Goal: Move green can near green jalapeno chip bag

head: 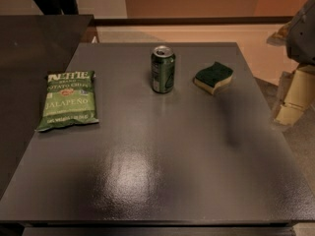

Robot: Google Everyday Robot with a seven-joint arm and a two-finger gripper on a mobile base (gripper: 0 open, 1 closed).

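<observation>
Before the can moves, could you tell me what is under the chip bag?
Only the dark table shows around the flat chip bag; beneath is covered. The gripper hangs off the table's right edge.

Green can (163, 69) upright, jalapeno chip bag (69, 101) flat leftward; pincer (291, 106) far right.

The table (162, 176) is dark charcoal grey with a pale glossy sheen; the can (163, 70) is dark green with pale markings and a silver top rim; the chip bag (69, 101) is green with white lettering; the sponge (213, 76) is dark green over cream; the gripper (291, 104), at the right edge beside the table, is pale cream; the floor (197, 33) is tan.
</observation>
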